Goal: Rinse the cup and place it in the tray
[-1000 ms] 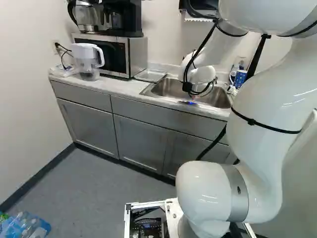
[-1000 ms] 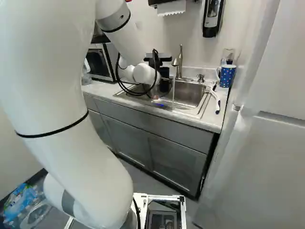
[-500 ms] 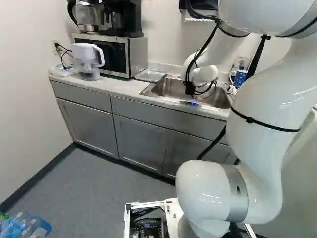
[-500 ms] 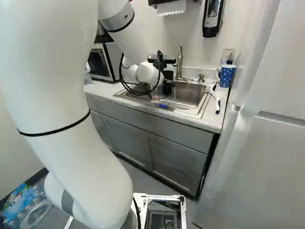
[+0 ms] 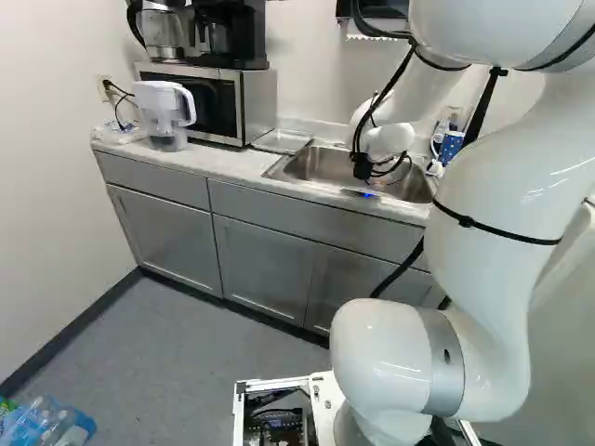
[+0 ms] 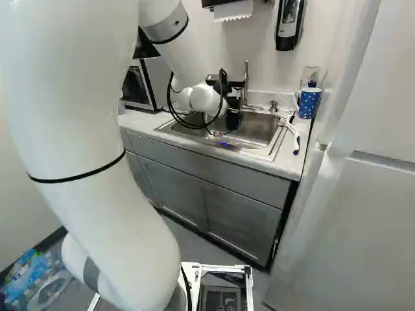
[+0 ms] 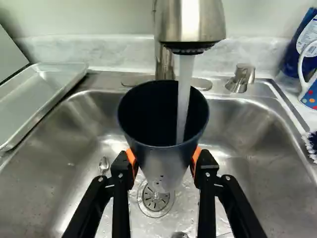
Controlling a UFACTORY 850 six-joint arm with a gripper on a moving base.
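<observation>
my hand [image 7: 163, 159] is closed around the cup [image 7: 159, 168], one orange pad [image 7: 197, 154] pressing each side of its wall. the cup is above the sink [image 7: 257, 144], mouth up, and the running water [image 7: 184, 99] drops from the faucet [image 7: 190, 22] into its dark inside, nearer the wall on the blue mug's side than the middle. i judge this to be the rinse itself, with the emptying and the placing left to do.

my first worry is weight: if i linger here, the cup could fill, and with wet pads on a smooth, narrowing wall it could slide down or swing between them. the stream landing off-centre might add a little turn, or splash over the rim if i drift sideways. lifting straight up could knock the rim on the faucet head, so i'd better draw clear of it first. tipping too fast could throw water past the sink's edge, and too close to the drain [image 7: 155, 198] or the spoon [image 7: 103, 164] the cup could bump something.

further out, the tray [image 7: 42, 94] lies on the surface [image 5: 218, 165] beside the sink, near the microwave [image 5: 258, 104]. going there with water inside would likely spill; coming in low could catch the tray's raised rim and topple the cup. away on the other side, the soap pump [image 7: 241, 78] and the blue mug [image 6: 308, 103] are best left alone.
</observation>
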